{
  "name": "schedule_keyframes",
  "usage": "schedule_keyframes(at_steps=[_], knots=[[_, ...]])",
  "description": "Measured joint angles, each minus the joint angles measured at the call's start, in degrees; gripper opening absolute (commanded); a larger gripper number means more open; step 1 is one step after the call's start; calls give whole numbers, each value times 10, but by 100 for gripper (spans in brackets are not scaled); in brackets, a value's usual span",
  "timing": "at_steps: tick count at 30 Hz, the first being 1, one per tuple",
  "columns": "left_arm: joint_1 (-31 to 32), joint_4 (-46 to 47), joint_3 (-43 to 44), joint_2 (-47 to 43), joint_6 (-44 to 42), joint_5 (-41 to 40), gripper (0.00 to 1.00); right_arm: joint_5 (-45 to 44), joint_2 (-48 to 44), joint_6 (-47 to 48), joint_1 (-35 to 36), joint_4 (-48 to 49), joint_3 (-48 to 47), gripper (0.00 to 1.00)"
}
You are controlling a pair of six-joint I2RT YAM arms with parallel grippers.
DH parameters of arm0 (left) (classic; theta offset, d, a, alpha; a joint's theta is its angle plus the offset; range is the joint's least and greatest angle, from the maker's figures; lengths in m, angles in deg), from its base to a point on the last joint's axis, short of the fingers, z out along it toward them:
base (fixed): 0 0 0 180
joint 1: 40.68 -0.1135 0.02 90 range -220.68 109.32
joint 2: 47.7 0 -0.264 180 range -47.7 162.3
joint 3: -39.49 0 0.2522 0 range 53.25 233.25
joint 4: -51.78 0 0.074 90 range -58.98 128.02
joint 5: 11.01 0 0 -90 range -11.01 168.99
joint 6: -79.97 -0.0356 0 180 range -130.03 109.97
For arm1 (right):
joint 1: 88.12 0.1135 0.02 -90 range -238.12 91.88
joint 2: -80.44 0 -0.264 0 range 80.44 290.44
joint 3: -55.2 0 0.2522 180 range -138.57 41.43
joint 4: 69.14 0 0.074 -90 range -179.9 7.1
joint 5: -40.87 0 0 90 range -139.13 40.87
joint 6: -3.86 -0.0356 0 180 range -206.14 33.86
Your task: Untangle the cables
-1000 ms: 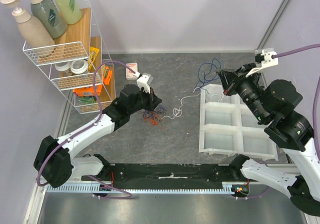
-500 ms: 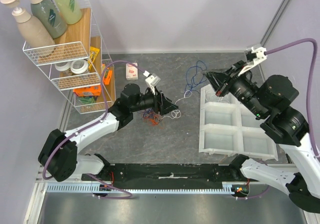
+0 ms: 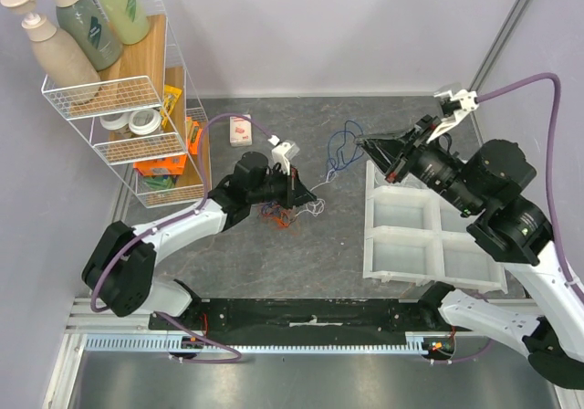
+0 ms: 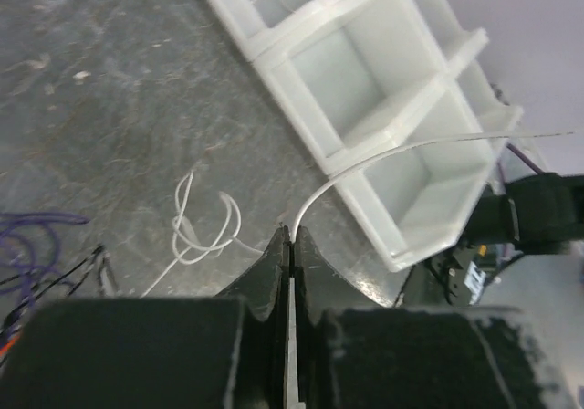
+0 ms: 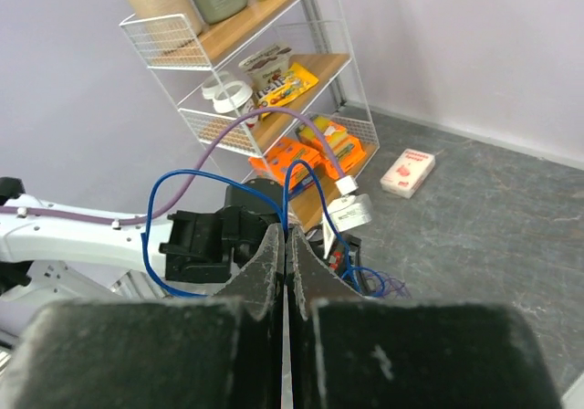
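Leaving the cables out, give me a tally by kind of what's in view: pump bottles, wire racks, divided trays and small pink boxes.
pump bottles: 3
wire rack: 1
divided white tray: 1
small pink box: 1
Total: 6

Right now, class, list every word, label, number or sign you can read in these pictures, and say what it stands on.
No text reads clearly.
Bottle labels: blurred.
Yellow packet: print too small.
Pink box: marks too small.
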Motion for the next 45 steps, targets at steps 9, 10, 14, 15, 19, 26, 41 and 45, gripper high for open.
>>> schedule_keyframes(at_steps=[9,10,14,15,19,26,41,45], knots=[[-3,-98,4,-82,-18,-219,2,-337,-34,52,1,-92,12,0],[-4,-103,4,-92,-18,-238,2,-377,-34,57,0,-96,21,0],[-6,-112,3,-132,-19,-310,2,-483,13,77,-48,-123,50,0],[-7,-114,3,-139,-19,-322,2,-484,31,76,-74,-125,56,0],[-7,-119,3,-148,-20,-335,2,-438,98,66,-172,-127,102,0],[-7,-122,-1,-158,-20,-320,2,-393,122,46,-218,-132,193,0],[-7,-114,-1,-172,-12,-243,2,-482,-19,24,-219,-125,207,0],[-7,-114,-1,-172,-10,-239,2,-509,24,18,-224,-116,206,0]])
